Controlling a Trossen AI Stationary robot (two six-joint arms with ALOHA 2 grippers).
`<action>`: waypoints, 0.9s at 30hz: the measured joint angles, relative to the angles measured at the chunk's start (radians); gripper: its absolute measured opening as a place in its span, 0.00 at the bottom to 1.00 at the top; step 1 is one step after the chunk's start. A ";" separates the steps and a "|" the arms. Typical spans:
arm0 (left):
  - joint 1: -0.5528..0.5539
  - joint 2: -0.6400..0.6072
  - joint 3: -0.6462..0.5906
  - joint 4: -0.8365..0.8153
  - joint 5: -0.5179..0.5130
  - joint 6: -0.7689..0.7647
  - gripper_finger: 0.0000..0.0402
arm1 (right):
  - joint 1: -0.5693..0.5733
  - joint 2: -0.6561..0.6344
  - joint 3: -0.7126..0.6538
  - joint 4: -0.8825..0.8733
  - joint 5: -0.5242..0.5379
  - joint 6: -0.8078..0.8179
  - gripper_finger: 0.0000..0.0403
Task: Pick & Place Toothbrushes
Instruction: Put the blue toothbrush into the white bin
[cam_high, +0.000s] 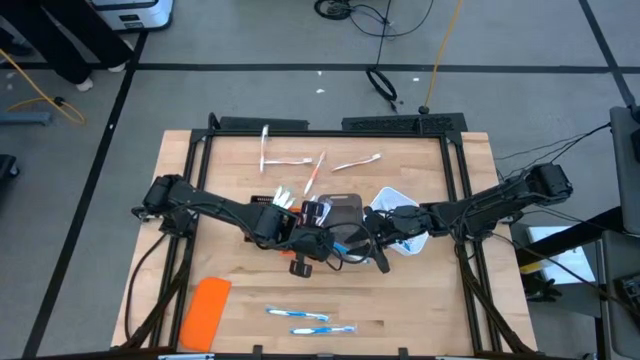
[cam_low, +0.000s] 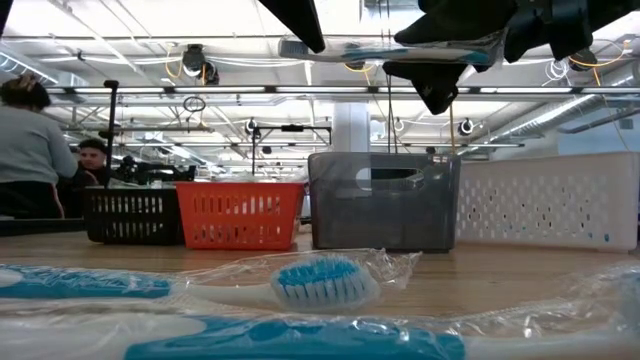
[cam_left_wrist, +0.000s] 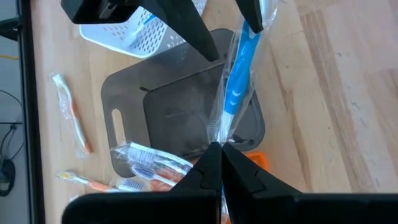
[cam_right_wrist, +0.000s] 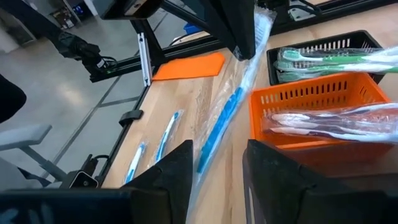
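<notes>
A blue-white toothbrush (cam_left_wrist: 237, 81) in a clear wrapper hangs in the air over the grey tray (cam_left_wrist: 124, 93). My left gripper (cam_left_wrist: 219, 149) is shut on one end of it. My right gripper (cam_right_wrist: 214, 171) is open, and its two fingers stand on either side of the toothbrush's other end (cam_right_wrist: 208, 152). Pink-white toothbrushes lie in the orange tray (cam_right_wrist: 311, 102) and green-white ones in the black tray (cam_right_wrist: 323, 46). Two more blue toothbrushes (cam_high: 300, 318) lie flat near the table's front edge, and several toothbrushes (cam_high: 315, 162) lie toward the far edge. My left gripper pinches the toothbrush's white neck, near the head, between its two shut fingers. The fingers slant steeply down and cross the toothbrush. In the low view the toothbrush (cam_low: 400, 48) hangs about level, clear of the table and the trays. Whether my right gripper touches the wrapper, I cannot tell.
A white perforated tray (cam_left_wrist: 118, 31) stands beside the grey one. A flat orange slab (cam_high: 208, 310) lies at the near left. A black frame (cam_high: 330, 125) runs round the tabletop. People stand in the room beyond the table (cam_low: 40, 150).
</notes>
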 joint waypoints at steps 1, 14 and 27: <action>0.000 0.000 0.000 0.000 -0.004 0.000 0.00 | 0.000 0.000 0.000 0.000 0.000 0.000 0.35; 0.000 0.000 0.000 0.022 -0.085 0.002 0.00 | 0.000 0.000 0.000 -0.010 -0.052 -0.001 0.01; 0.000 0.000 -0.001 0.058 -0.090 -0.024 0.13 | -0.002 0.000 0.000 -0.024 -0.049 -0.010 0.00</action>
